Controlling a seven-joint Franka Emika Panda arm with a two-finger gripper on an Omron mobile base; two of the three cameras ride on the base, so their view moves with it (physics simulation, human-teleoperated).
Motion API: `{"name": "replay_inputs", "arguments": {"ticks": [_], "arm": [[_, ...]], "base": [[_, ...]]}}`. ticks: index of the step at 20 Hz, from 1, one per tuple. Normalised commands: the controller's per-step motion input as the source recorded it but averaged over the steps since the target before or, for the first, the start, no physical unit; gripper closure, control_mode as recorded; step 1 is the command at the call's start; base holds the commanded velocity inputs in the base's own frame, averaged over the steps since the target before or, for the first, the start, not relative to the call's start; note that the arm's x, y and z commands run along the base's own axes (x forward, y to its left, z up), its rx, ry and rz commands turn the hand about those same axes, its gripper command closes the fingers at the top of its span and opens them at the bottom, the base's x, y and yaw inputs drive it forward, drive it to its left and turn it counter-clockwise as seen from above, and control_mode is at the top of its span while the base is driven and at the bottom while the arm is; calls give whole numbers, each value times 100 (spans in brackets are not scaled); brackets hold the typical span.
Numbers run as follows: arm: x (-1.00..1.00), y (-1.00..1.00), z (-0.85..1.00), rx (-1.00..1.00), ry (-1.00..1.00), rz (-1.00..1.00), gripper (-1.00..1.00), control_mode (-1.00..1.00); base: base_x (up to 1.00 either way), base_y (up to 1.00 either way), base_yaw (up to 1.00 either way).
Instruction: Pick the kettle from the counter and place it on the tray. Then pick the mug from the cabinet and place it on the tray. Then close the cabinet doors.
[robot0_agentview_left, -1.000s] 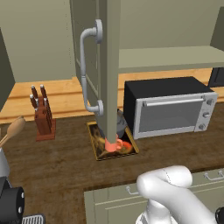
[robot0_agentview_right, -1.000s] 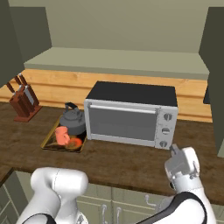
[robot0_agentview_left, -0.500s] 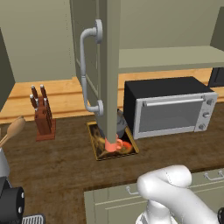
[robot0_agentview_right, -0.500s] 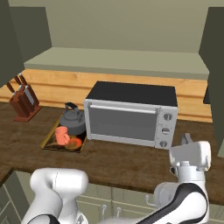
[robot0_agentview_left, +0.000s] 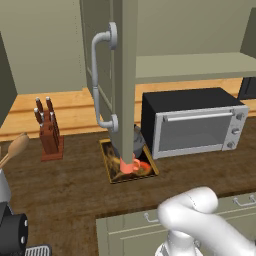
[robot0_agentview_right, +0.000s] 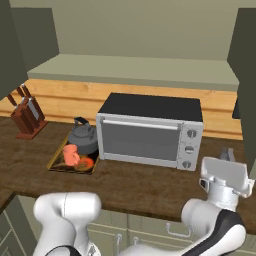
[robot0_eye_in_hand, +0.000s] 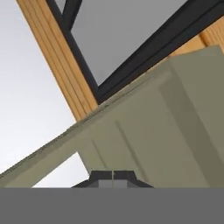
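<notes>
We see the kettle (robot0_agentview_right: 82, 137) and the salmon mug (robot0_agentview_right: 70, 155) both sitting on the tray (robot0_agentview_right: 56, 158), the mug in front of the kettle, and the tray lying on the dark counter (robot0_agentview_right: 150, 182) just to the left of the toaster oven (robot0_agentview_right: 149, 131); so we judge the first two parts of the task done. What is left is the closing of the cabinet doors. In the left base view one door (robot0_agentview_left: 117, 75) stands swung out edge-on toward us, its pale tubular handle (robot0_agentview_left: 100, 80) facing left, and it hides part of the tray (robot0_agentview_left: 111, 168) behind it. In the right base view the other door (robot0_agentview_right: 246, 85) stands open at the right edge, with the cabinet's pale shelf (robot0_agentview_right: 135, 67) bare between them. Our gripper (robot0_agentview_right: 227, 156) is up at the right, close beside that right door, and in the hand view its fingertips (robot0_eye_in_hand: 105, 175) sit pressed together with nothing between them, right up against a grey-green panelled face (robot0_eye_in_hand: 162, 131). We take it we are pushing, or about to push, the right door shut; whether the tips already touch the panel we cannot tell. The left door remains after that.
</notes>
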Motion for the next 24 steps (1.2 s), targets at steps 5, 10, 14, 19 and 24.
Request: {"name": "replay_inputs", "arguments": {"ticks": [5,10,14,19,24], "arm": [[0,-53,27,11,-14,0,100,-100],[0,-43,13,5,-1,0,100,-100],[0,-29,5,1,0,0,100,-100],[0,-8,26,0,0,0,100,-100],[11,2,47,0,0,0,100,-100]], "base": [[0,0,0],[0,0,0],[0,0,0],[0,0,0],[0,0,0]]}}
